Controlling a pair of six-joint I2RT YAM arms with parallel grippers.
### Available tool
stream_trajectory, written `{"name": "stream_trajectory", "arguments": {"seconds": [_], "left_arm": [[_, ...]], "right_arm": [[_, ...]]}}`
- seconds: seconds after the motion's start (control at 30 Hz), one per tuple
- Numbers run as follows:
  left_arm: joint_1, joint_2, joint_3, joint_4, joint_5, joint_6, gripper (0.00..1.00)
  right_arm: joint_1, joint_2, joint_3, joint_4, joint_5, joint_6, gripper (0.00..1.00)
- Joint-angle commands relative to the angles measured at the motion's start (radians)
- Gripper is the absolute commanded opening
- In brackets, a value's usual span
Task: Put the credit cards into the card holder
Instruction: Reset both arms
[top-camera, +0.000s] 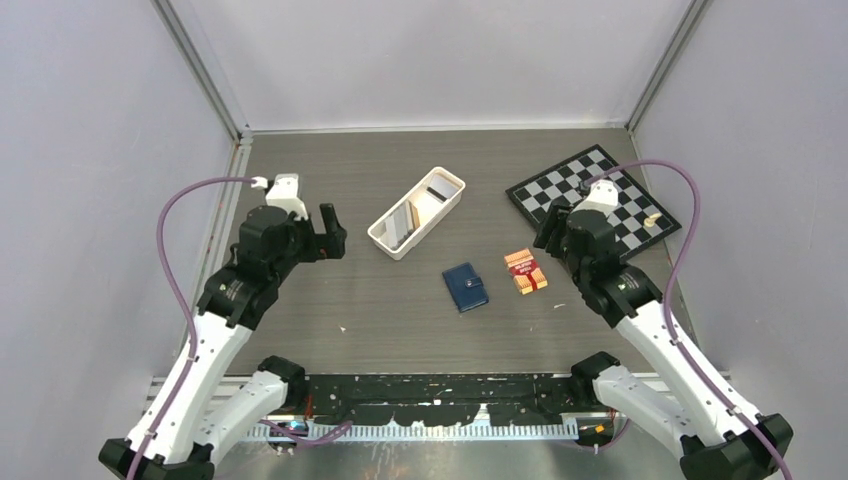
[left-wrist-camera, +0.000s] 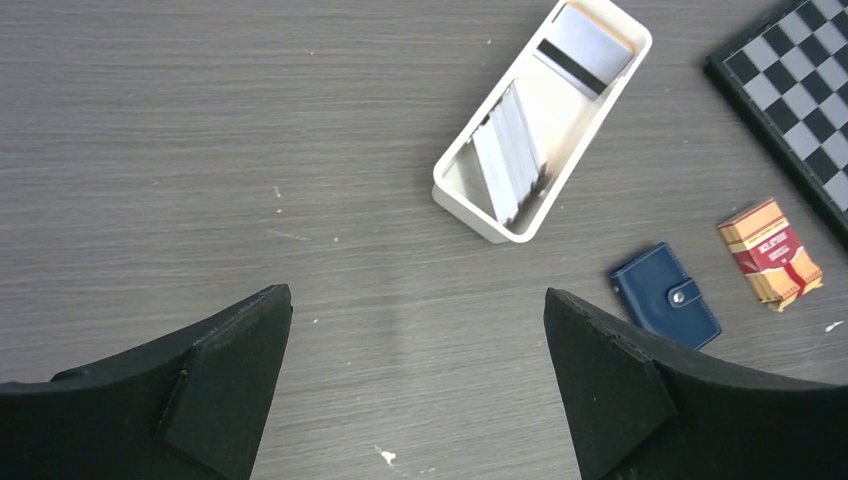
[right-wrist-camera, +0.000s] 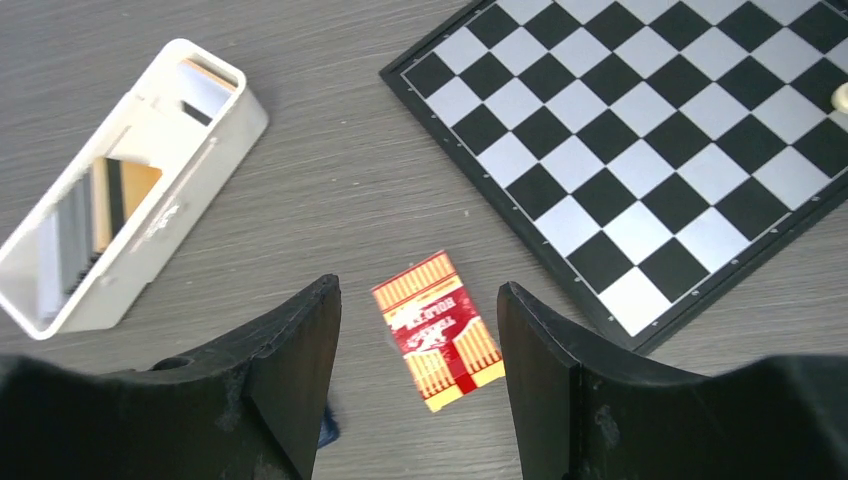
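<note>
The credit cards (top-camera: 404, 222) stand and lie inside a long white tray (top-camera: 446, 209); grey ones (left-wrist-camera: 510, 150) lean at its near end, and a tan one (right-wrist-camera: 122, 190) shows from the right wrist. The card holder (top-camera: 465, 286) is a shut navy case with a small clasp (left-wrist-camera: 665, 296), flat on the table right of the tray; only a blue sliver of it (right-wrist-camera: 327, 428) shows from the right wrist. My left gripper (top-camera: 333, 235) hovers open left of the tray, with bare table between its fingers (left-wrist-camera: 417, 293). My right gripper (top-camera: 553, 246) is open above the table, holding nothing (right-wrist-camera: 418, 285).
A red-orange banded pack (top-camera: 525, 271) lies right of the card holder, below my right gripper's fingers (right-wrist-camera: 438, 330). A black-and-white chessboard (top-camera: 592, 198) sits at the back right with a small pale piece (top-camera: 651, 217) on it. White walls enclose the table.
</note>
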Motion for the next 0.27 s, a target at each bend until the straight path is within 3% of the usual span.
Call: {"name": "stream_trajectory", "arguments": {"seconds": [0.0, 0.23], "left_arm": [[-0.001, -0.024, -0.019, 0.0, -0.033, 0.078, 1.0], [-0.001, -0.031, -0.016, -0.004, -0.017, 0.098, 1.0]], "right_arm": [[0.003, 0.006, -0.025, 0.064, 0.089, -0.05, 0.64], [0.003, 0.008, -0.025, 0.071, 0.091, -0.052, 0.64]]}}
